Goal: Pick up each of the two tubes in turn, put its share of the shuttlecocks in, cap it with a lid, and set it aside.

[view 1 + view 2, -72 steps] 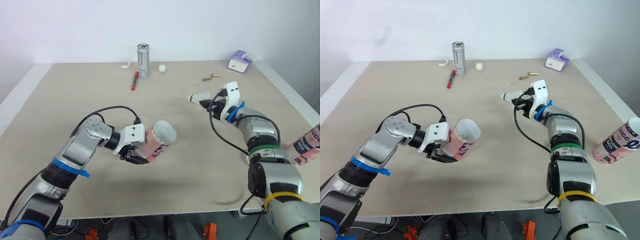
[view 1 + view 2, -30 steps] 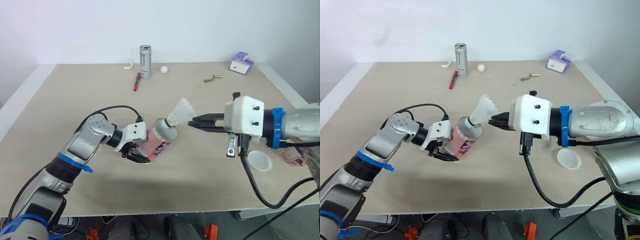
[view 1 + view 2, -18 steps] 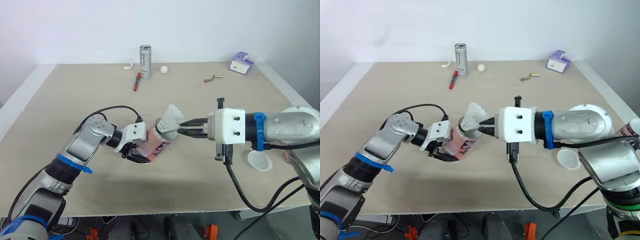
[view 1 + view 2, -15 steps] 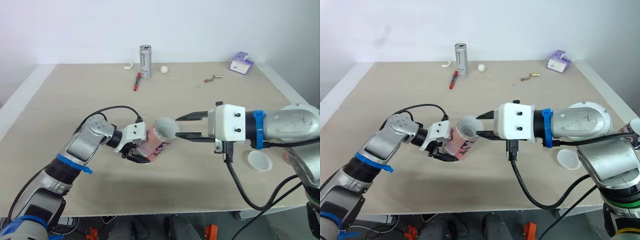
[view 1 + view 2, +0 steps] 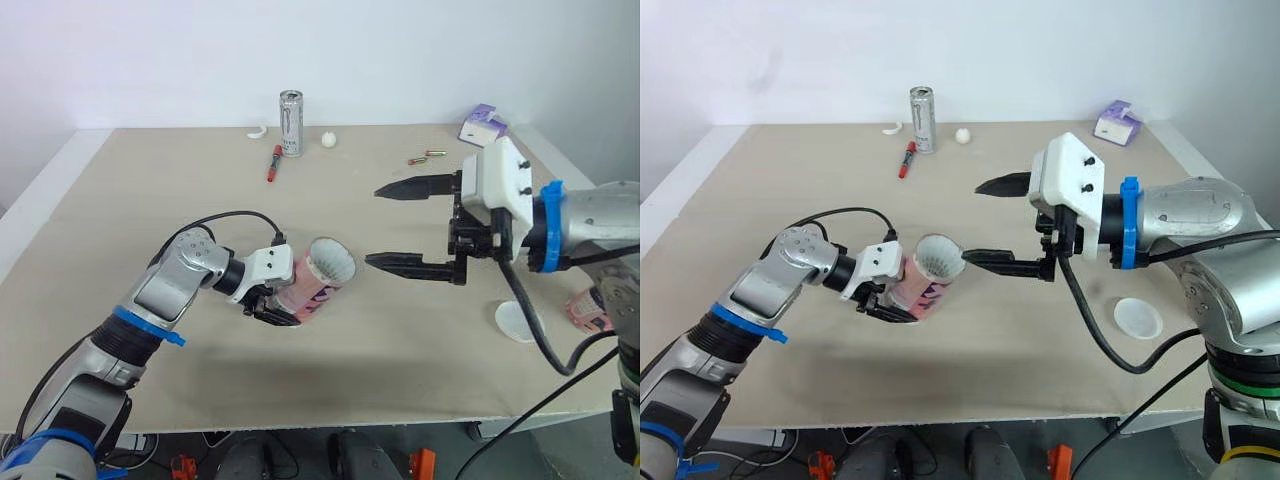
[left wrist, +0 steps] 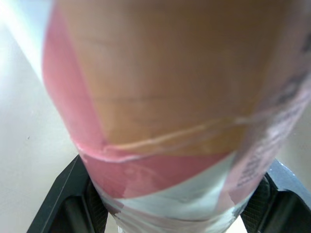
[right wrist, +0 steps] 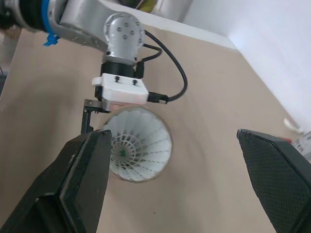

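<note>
Beige worktop [image 5: 150, 220], white wall behind. We note the left hand [image 5: 272, 303] clenched on the tube [image 5: 318, 280], mouth tilted toward the right hand [image 5: 373, 226] for loading; a shuttlecock [image 7: 136, 145] sits inside. Right hand spread, empty, just beside the mouth. Lid [image 5: 520, 321] lies nearby.

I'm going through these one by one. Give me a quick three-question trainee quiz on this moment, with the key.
1. Fill in: the white lid lies on the ___.
2. True or false: the right gripper is shut on a shuttlecock.
3. The left gripper holds: A) the lid B) the pink tube C) nothing.

Key
1. table, beside the right arm.
2. False: its fingers are spread open and empty, and the shuttlecock sits in the mouth of the pink tube.
3. B.
</note>
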